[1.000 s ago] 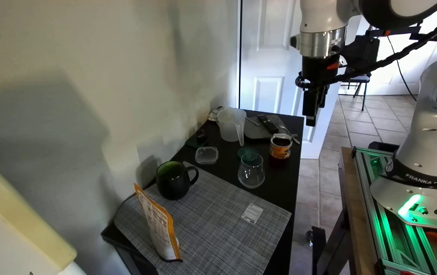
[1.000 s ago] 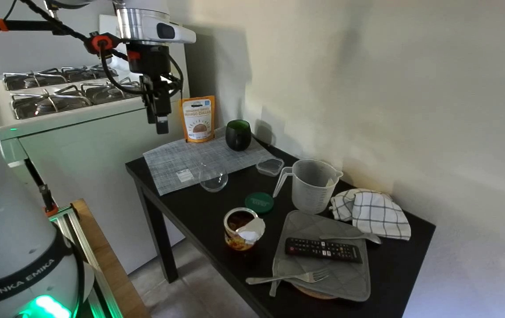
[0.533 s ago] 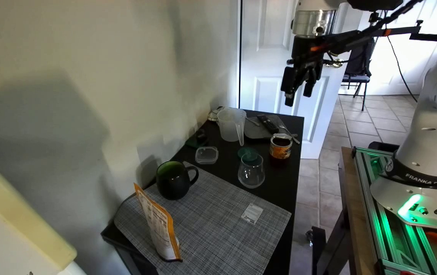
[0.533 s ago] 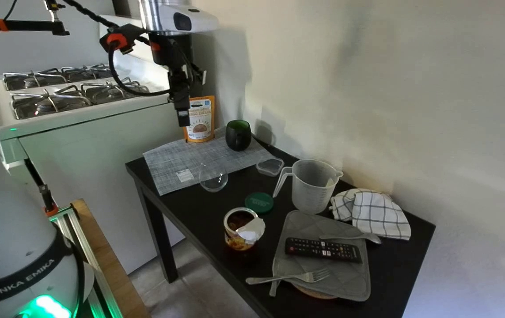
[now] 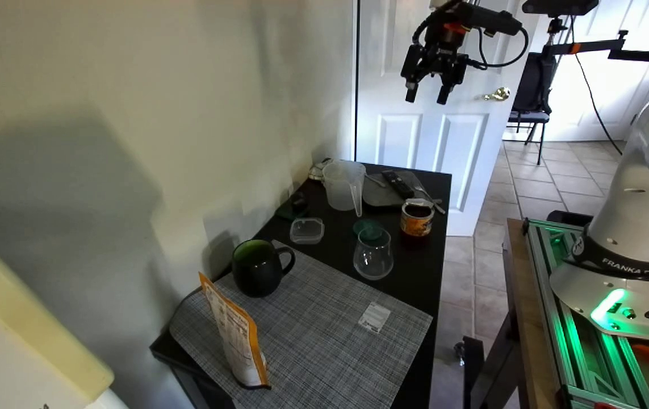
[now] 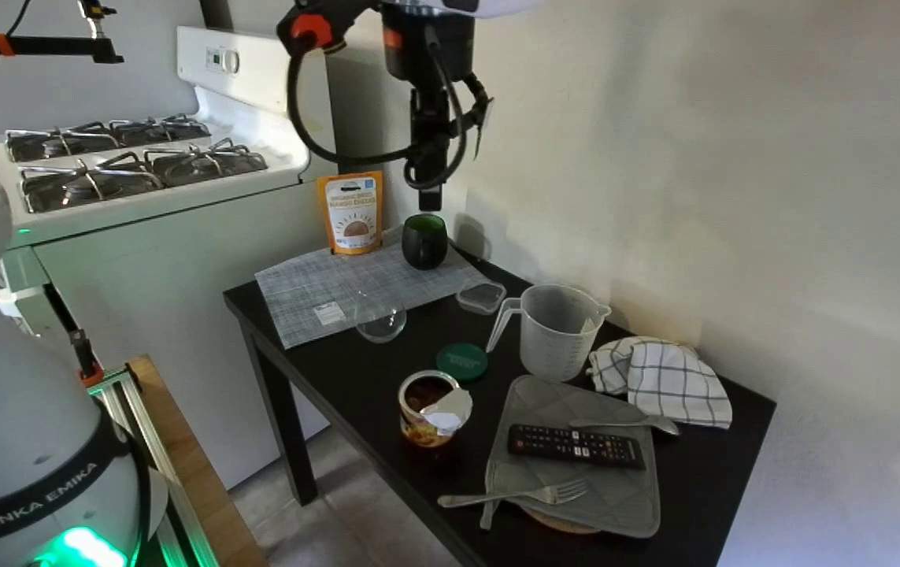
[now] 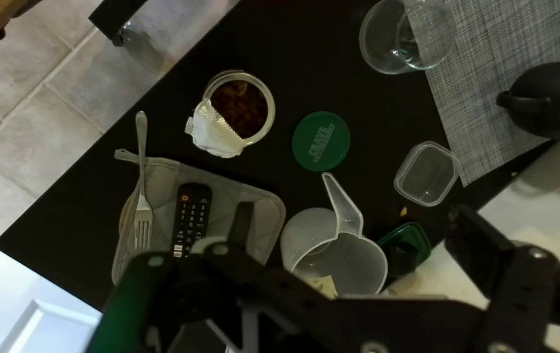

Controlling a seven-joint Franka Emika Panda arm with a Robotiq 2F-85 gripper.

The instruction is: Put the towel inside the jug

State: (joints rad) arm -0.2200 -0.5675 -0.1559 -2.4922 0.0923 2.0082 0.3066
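tool (image 5: 426,97): spread apart, well above the worktop (image 6: 355,378)
towel (image 6: 682,386): white, checked, loosely folded, just beside the jug (image 6: 553,339)
jug: upright on the worktop

High beyond the near mat (image 5: 324,341) end of the table (image 5: 333,249) in an exterior view, looking down along it: door (image 5: 389,136) far, wall (image 5: 176,113) left, base (image 5: 631,278) right. From the pad (image 6: 615,504) end in an exterior view, here's the reverse: stove (image 6: 166,260) far left, base near left, wall right! Roughly opposite ends, and both exterior views share most of the table, jug (image 6: 556,335) included. Closest in, the wrist view stares steeply down past the gripper (image 7: 352,218), sharing jug, can (image 7: 239,105) and part of the mat.
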